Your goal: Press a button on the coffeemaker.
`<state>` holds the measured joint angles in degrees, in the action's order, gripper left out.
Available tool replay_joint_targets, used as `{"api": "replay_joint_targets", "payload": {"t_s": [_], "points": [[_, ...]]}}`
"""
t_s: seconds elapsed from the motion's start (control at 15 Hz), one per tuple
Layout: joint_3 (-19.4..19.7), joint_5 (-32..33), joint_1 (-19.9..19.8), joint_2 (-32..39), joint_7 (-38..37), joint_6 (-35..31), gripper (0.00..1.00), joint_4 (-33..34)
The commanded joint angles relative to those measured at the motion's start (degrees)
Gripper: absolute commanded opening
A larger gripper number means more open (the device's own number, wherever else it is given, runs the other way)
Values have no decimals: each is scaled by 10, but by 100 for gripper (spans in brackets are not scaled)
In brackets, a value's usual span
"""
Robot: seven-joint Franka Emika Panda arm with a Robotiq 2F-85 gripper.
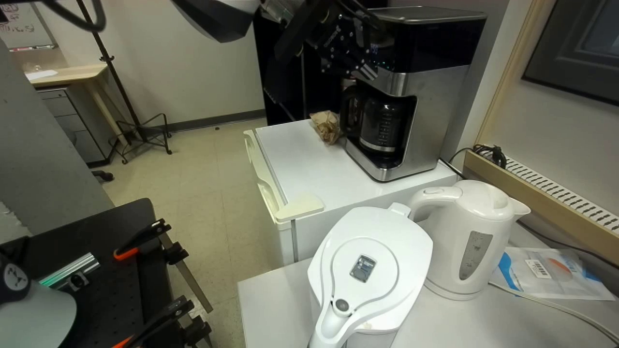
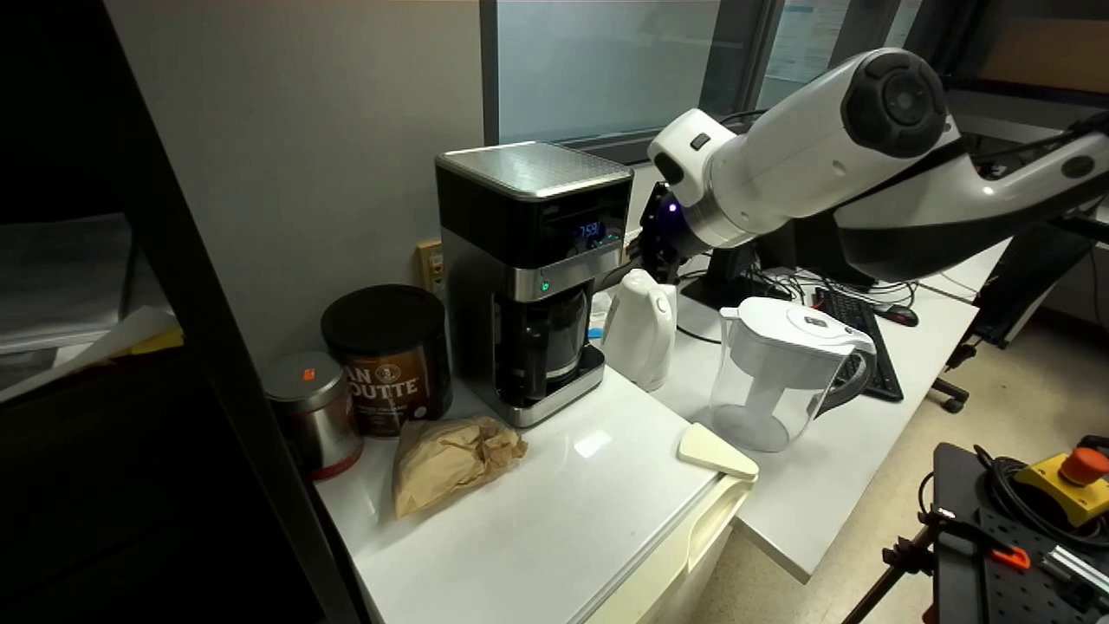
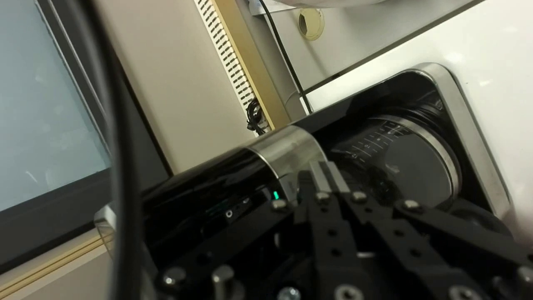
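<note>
The pincer [image 3: 328, 177], closed with nothing seen between its tips, hangs near the front of the coffeemaker [image 1: 428, 92], which stands upright on the white worktop [image 1: 309, 164]. Approach looks nearly done; contact is unclear, and the press probably remains.

The tall, boxy black drip coffeemaker [image 2: 527, 282] stands upright on the white table [image 2: 554, 511]. Its blue display [image 2: 591, 230] is lit, and a green light [image 2: 545, 286] glows on the silver front band [image 2: 572, 271]. The dark glass carafe [image 1: 383, 121], marked with graduations, sits in the bay.
</note>
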<state>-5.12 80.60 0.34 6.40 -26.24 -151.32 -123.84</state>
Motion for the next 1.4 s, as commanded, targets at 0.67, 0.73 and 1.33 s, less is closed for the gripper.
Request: {"api": "replay_joint_targets", "payload": {"t_s": [0.67,0.73,1.33], "points": [[2,21,1,52,-29,-2,0,62],[2,21,1,52,-30,-2,0,62],[1,24,0,31,-32,-10,0,40]]}}
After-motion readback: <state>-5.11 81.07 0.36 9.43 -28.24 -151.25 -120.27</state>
